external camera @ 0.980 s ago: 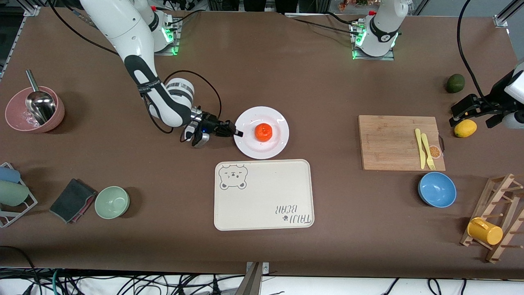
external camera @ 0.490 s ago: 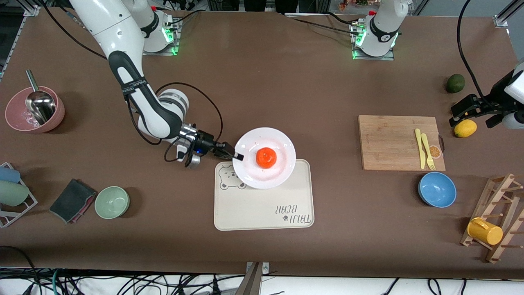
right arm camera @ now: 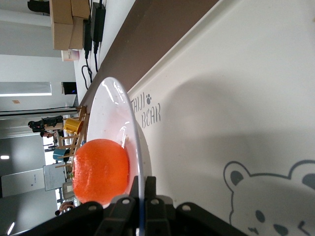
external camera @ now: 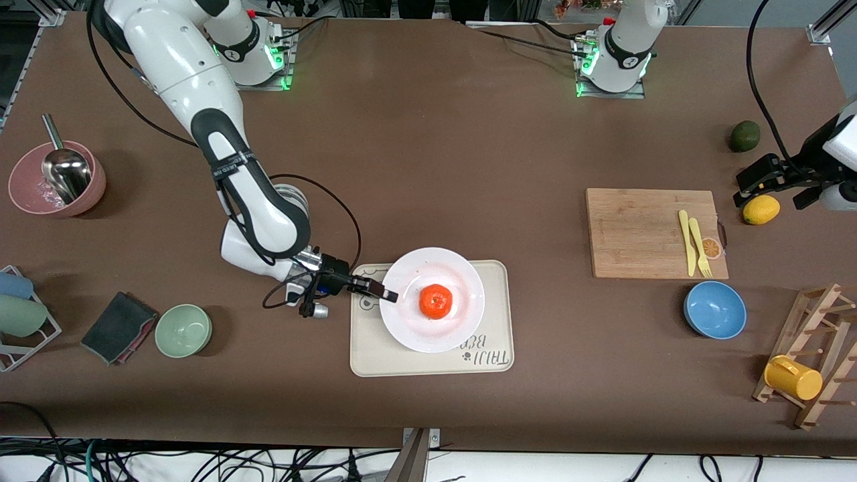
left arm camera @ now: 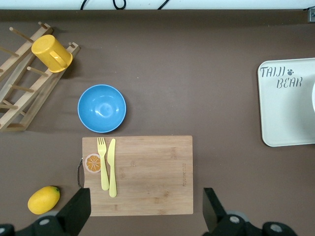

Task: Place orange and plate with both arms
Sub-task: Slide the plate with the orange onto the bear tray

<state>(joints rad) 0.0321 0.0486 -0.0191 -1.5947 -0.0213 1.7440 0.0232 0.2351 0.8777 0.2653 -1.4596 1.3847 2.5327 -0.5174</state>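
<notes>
While the right gripper (external camera: 383, 293) clamps the rim of the plate (external camera: 462, 320) between its closed fingers, the plate hangs over the cream bear-print tray (external camera: 375, 351), covering most of the tray's half toward the robot bases. In the right wrist view the plate (right arm camera: 129, 129) shows edge-on and clear of the tray (right arm camera: 236, 98), casting a shadow on the tray's surface beside the printed bear face. The orange (external camera: 436, 301) sits near the middle of the plate, apart from the rim on all sides and apart from the gripper.

The tray's edge nearest the front camera and its lettered corner stay uncovered, and bare brown counter (external camera: 428, 147) lies all around the tray. Toward the right arm's end of the counter, a green bowl (external camera: 183, 330) and a dark folded cloth (external camera: 118, 327) lie well apart from the tray.

The left gripper (external camera: 770, 175) waits over the counter at the left arm's end, fingers spread apart, just beside a yellow lemon (external camera: 761, 209). In the left wrist view its fingers (left arm camera: 78, 209) stand wide at either side of a wooden cutting board (left arm camera: 147, 172). A blue bowl (external camera: 715, 309) sits nearer the front camera than the board, with open counter between it and the tray.
</notes>
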